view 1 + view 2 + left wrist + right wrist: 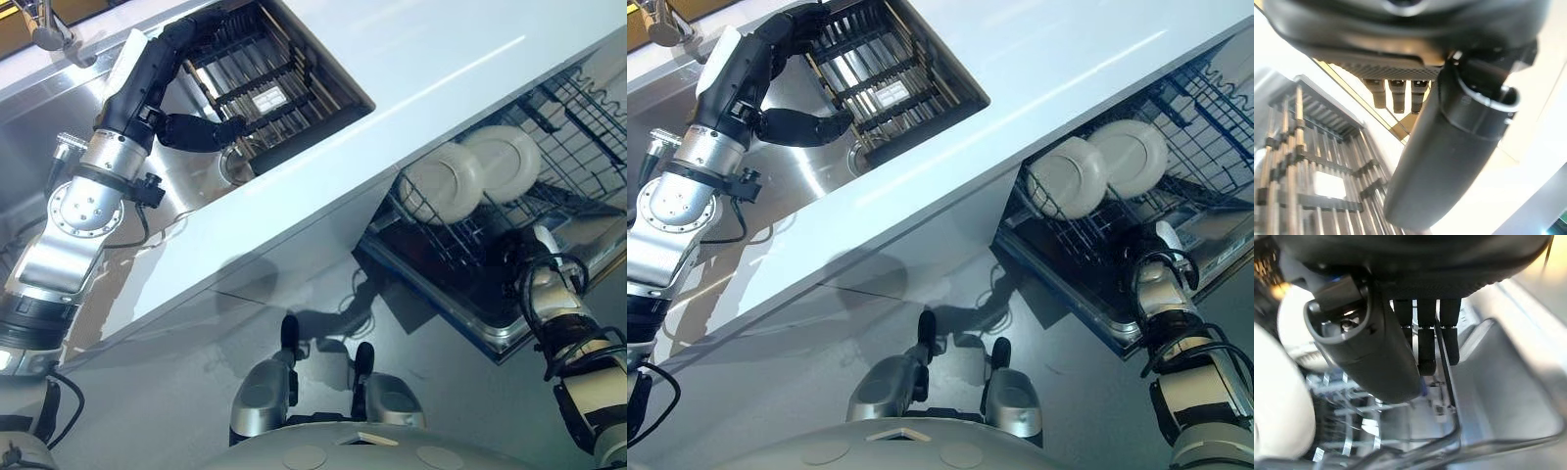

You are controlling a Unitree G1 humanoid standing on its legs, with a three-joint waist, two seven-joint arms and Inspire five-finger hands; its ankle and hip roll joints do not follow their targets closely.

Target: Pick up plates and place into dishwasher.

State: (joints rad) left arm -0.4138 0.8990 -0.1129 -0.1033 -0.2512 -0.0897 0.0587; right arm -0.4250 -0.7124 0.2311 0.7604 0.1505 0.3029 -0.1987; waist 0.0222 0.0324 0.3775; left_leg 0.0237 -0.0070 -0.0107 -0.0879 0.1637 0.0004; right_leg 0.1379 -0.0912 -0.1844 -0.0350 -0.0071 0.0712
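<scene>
Right hand (1164, 257): dark, fingers closed, at the near rim of the dishwasher rack (1205, 117). Two plates (1070, 176) (1132, 155): white, round, smooth ceramic, standing on edge side by side and overlapping in the blue-grey wire rack, faces tilted toward the robot. Left hand (191, 127): fingers extended and loose, empty, over a slatted dark drying rack (269, 83) in the stainless-steel sink (196, 181). Countertop (411, 59): white, glossy, between sink and dishwasher.

— Arms? 
— Silver-grey casings are noted; a round, screwed joint plate is seen on the left.
— Hands? 
— Left hand (201, 130) and right hand (1151, 279): dark, segmented fingers, thick black thumbs.
</scene>
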